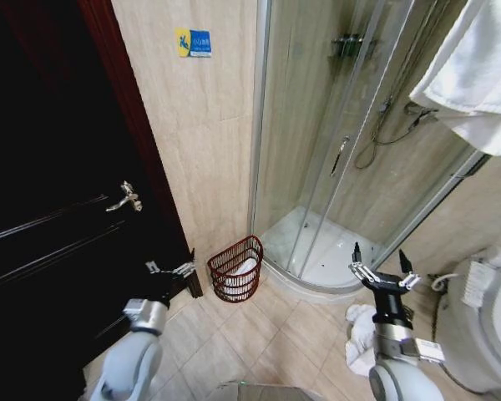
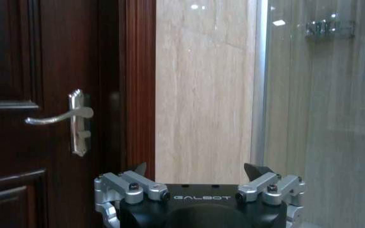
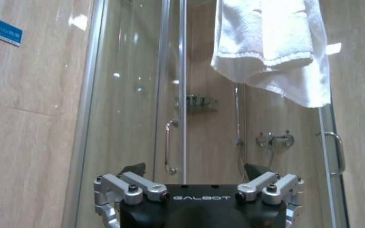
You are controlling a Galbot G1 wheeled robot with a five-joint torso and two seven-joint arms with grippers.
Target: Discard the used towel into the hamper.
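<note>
The hamper [image 1: 235, 269], a dark red wire basket, stands on the tiled floor at the corner of the shower, with something white lying inside it. A crumpled white towel [image 1: 361, 332] lies on the floor beside the toilet, right behind my right gripper [image 1: 379, 256]. That gripper is raised and open with nothing in it, and it faces the shower in the right wrist view [image 3: 195, 169]. Another white towel [image 1: 476, 71] hangs high over the shower rail [image 3: 268, 45]. My left gripper [image 1: 170, 269] is open and empty near the door, left of the hamper [image 2: 198, 169].
A dark wooden door [image 1: 50, 209] with a metal handle [image 2: 68, 116] fills the left side. The curved glass shower enclosure [image 1: 334, 167] stands behind the hamper. A white toilet [image 1: 484, 322] is at the right. Open tiled floor [image 1: 259, 342] lies between my arms.
</note>
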